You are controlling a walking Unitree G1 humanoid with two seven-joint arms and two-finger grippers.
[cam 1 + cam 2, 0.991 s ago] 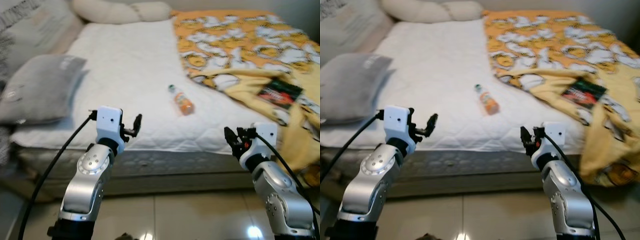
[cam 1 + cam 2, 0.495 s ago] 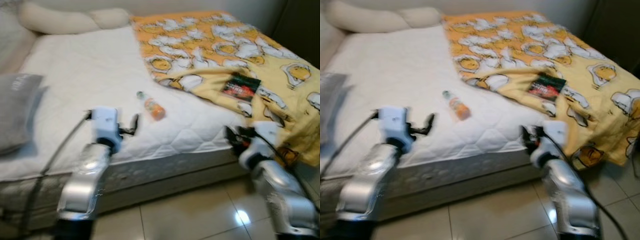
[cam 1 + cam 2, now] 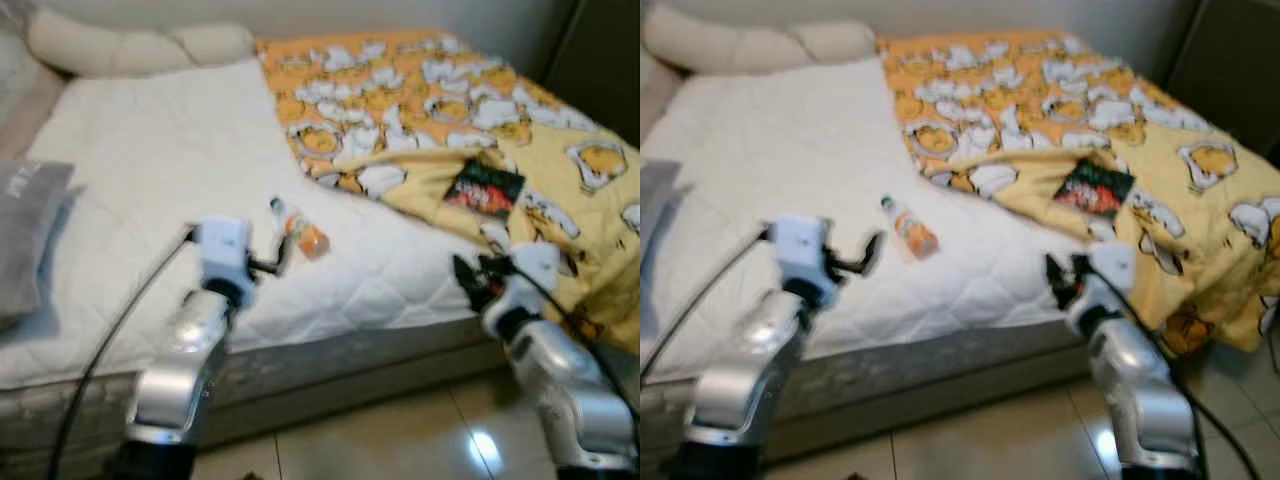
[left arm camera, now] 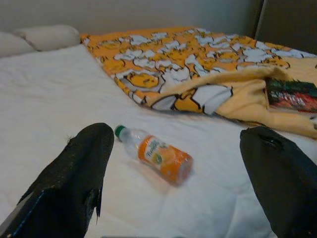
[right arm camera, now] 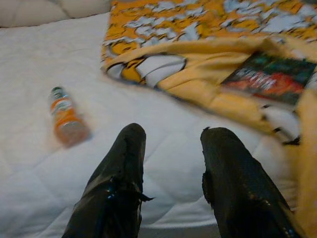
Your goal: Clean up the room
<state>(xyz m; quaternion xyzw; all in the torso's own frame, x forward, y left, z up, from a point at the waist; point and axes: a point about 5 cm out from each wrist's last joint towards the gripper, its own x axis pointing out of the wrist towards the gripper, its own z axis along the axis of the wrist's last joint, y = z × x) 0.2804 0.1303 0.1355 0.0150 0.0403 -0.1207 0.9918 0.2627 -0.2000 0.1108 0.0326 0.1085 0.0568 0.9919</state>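
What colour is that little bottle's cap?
Green, on the small orange-labelled plastic bottle; clearest in the left wrist view.

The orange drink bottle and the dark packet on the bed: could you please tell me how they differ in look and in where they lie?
The drink bottle is rounded, with an orange label, clear neck and green cap; the dark packet is flat, with red print. The bottle lies on its side on the bare white mattress; the packet rests on the yellow patterned blanket. The bottle is nearer the left tool, the packet nearer the right tool. Neither is held.

Clutter lying on the bed
A small clear plastic bottle of orange drink, green-capped, lies on its side on the white quilted mattress; a dark packet rests flat on the yellow patterned blanket.
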